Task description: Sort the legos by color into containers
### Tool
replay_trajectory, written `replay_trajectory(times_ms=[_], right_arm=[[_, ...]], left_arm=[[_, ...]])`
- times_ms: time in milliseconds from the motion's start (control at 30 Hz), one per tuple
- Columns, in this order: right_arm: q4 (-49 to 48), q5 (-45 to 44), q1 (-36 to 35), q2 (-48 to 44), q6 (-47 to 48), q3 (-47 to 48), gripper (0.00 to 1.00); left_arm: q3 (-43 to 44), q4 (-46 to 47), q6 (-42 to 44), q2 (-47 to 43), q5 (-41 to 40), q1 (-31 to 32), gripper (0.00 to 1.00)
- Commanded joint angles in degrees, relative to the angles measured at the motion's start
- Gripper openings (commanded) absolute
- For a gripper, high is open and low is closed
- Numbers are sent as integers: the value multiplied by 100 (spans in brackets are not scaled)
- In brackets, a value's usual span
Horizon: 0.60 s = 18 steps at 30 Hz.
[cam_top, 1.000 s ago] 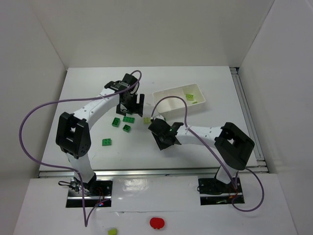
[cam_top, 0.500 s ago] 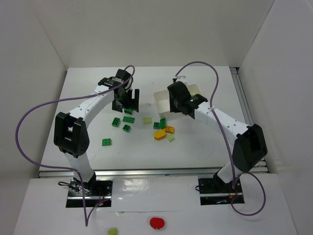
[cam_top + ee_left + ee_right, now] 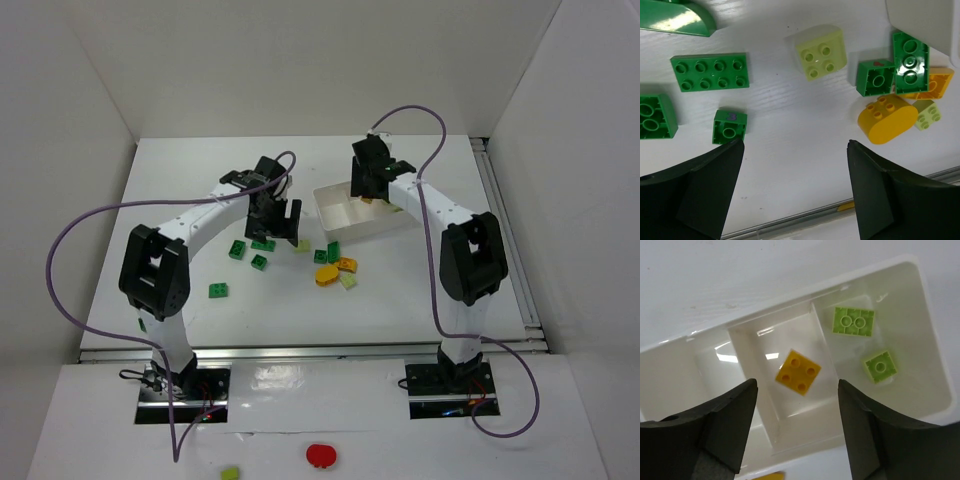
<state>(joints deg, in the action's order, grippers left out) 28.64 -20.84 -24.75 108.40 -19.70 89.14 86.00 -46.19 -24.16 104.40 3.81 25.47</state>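
My right gripper (image 3: 797, 385) hangs open over the white tray (image 3: 920, 285), empty. Below it an orange lego (image 3: 798, 372) lies in the middle container. Two pale yellow-green legos (image 3: 853, 321) lie in the right-hand container. In the top view that gripper (image 3: 365, 185) is above the tray (image 3: 340, 225). My left gripper (image 3: 795, 145) is open and empty above the table. Around it lie dark green legos (image 3: 709, 72), a pale one (image 3: 820, 54) and an orange rounded one (image 3: 887, 118). From above, the left gripper (image 3: 277, 228) hovers beside the green group (image 3: 237, 249).
A mixed cluster of legos (image 3: 335, 268) lies just in front of the tray. One green lego (image 3: 218, 290) sits alone nearer the left base. A red round object (image 3: 321, 455) and a pale piece (image 3: 230, 473) rest on the near ledge. Purple cables loop off both arms.
The right arm swung from the table's middle up over the tray and its gripper opened; an orange lego now lies in the middle container. The left gripper shifted slightly right.
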Motion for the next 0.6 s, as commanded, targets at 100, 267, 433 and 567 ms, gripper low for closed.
replay_trajectory(times_ms=[100,267,433,567], right_arm=[[-228,80,-11,-29,72,333,86],[-455,-140,-126,-863,125,-430,86],[-343,-140,-127,-1803,-77,-1267,86],[-26,-192,-65,-2472,-192,-1654,86]], left_arm=[[172,128,-325,440,-73,256,92],[225,312,-133,607,-74,361,91],[172,988,586,669,-582,467,93],[49,1490,905,827,-777,467,94]])
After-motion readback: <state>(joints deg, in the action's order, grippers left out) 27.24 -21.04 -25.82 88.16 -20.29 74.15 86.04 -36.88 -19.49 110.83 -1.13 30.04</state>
